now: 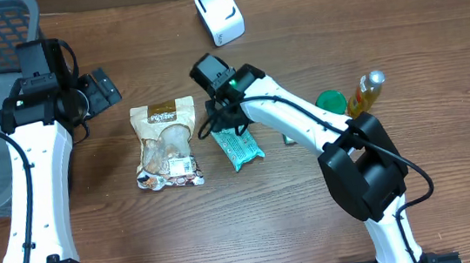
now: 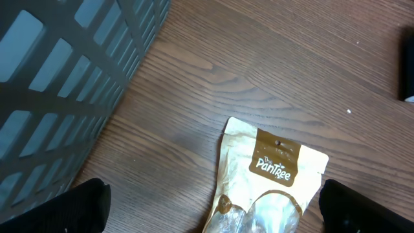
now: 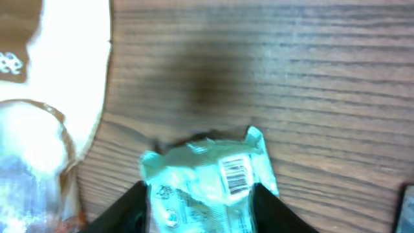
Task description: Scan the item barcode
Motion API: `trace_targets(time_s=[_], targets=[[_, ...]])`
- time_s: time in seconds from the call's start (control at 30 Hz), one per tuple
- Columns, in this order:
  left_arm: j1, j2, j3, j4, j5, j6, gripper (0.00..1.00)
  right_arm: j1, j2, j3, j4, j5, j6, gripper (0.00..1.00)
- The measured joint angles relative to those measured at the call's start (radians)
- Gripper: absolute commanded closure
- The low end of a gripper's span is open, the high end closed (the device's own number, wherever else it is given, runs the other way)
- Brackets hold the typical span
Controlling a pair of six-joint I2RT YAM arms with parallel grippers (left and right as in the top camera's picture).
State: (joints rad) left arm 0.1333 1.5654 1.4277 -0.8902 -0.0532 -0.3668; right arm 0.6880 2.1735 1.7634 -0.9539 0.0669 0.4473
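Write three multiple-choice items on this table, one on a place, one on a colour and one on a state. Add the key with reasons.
1. Seen from overhead, the tan pouch lies:
A. on top of the teal packet
B. beside the teal packet, on the left arm's side
C. beside the teal packet, on the right arm's side

2. The scanner at the far edge of the table is:
A. white
B. red
C. black

3. The left gripper is:
A. shut on the tan pouch
B. shut on the scanner
C. open, holding nothing

Key:
1 B: the overhead view shows the pouch apart from the packet, toward the left arm.
2 A: its casing is plainly white against the brown wood.
3 C: the left wrist view shows the fingers spread wide at the frame's corners, with the pouch lying on the table below.
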Motion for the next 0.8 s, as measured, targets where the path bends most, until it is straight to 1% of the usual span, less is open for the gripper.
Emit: trace_targets(time_s=[0.03, 0.1, 0.27, 0.47, 0.53, 0.57, 0.63, 0.7, 0.8], targets=[[0.0, 0.0, 0.0, 0.0, 0.0, 0.0, 0.0, 0.0, 0.0, 0.006, -0.001, 0.0, 0.0, 0.72], [0.0, 0.0, 0.0, 0.0, 0.0, 0.0, 0.01, 0.0, 0.0, 0.008, -0.006, 0.0, -0.001, 0.73], [0.0, 0.0, 0.0, 0.0, 0.0, 0.0, 0.0, 0.0, 0.0, -0.02, 0.046, 0.003, -0.003, 0.73], [0.0, 0.0, 0.0, 0.0, 0.0, 0.0, 0.0, 0.0, 0.0, -0.134, 0.166, 0.012, -0.003, 0.72], [0.0, 0.0, 0.0, 0.0, 0.0, 0.0, 0.0, 0.0, -0.002, -0.172, 0.217, 0.013, -0.003, 0.64], [0.0, 0.0, 0.0, 0.0, 0.0, 0.0, 0.0, 0.0, -0.01, -0.188, 0.244, 0.012, 0.001, 0.57], [0.0, 0.0, 0.0, 0.0, 0.0, 0.0, 0.0, 0.002, -0.021, -0.214, 0.282, 0.01, 0.001, 0.5], [0.0, 0.0, 0.0, 0.0, 0.0, 0.0, 0.01, 0.004, -0.026, -0.224, 0.297, 0.01, -0.006, 0.44], [0.0, 0.0, 0.0, 0.0, 0.0, 0.0, 0.0, 0.007, -0.028, -0.223, 0.285, 0.011, -0.006, 0.42]])
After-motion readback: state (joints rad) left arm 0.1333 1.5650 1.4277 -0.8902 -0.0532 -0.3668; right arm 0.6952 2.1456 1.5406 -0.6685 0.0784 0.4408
